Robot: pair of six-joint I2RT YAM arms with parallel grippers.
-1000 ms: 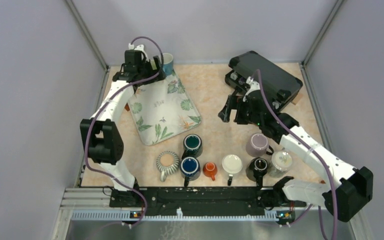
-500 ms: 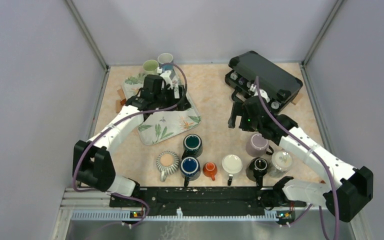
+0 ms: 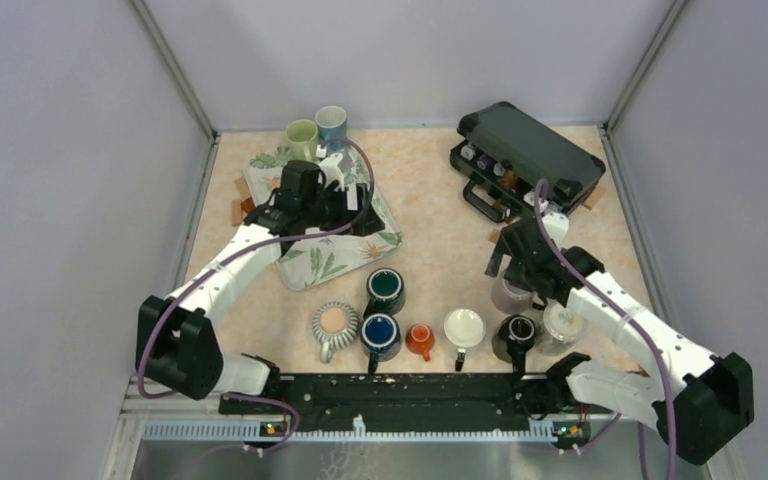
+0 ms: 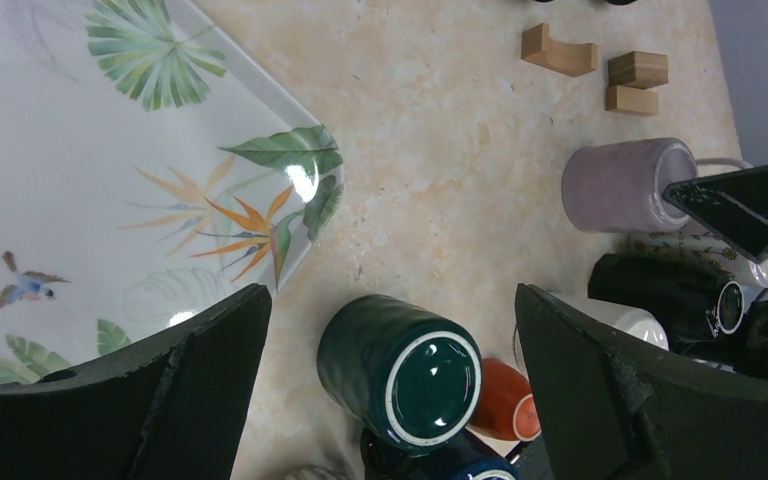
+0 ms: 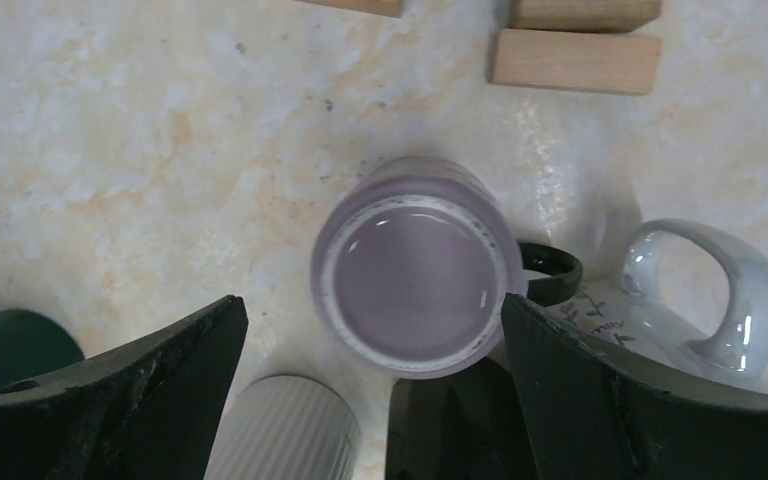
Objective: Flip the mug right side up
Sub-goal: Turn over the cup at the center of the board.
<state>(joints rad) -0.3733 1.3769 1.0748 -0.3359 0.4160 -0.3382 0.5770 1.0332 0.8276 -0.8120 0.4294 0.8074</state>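
Note:
A purple mug (image 5: pixel 410 270) stands upside down, its base facing up. My right gripper (image 5: pixel 372 305) hangs open right above it, one finger on each side, touching nothing. The top view shows this gripper (image 3: pixel 513 272) covering part of the purple mug (image 3: pixel 510 296). A dark green mug (image 4: pixel 405 370) also stands base up. My left gripper (image 4: pixel 390 300) is open behind it and empty, and its arm reaches over the leaf-print tray (image 3: pixel 312 235). The dark green mug (image 3: pixel 385 287) stands just off the tray's near corner.
Several more upturned mugs line the near edge: striped grey (image 3: pixel 333 322), blue (image 3: pixel 380 332), orange (image 3: pixel 420 340), white (image 3: pixel 464 328), black (image 3: pixel 515 335) and floral (image 3: pixel 564 322). Two upright mugs (image 3: pixel 315 128) stand at the back. A black case (image 3: pixel 530 155) lies back right. Wooden blocks (image 5: pixel 575 60) lie beyond the purple mug.
My left arm swung from the back-left corner across the tray toward the dark green mug. My right arm came from the black case to above the purple mug. Both grippers stayed open.

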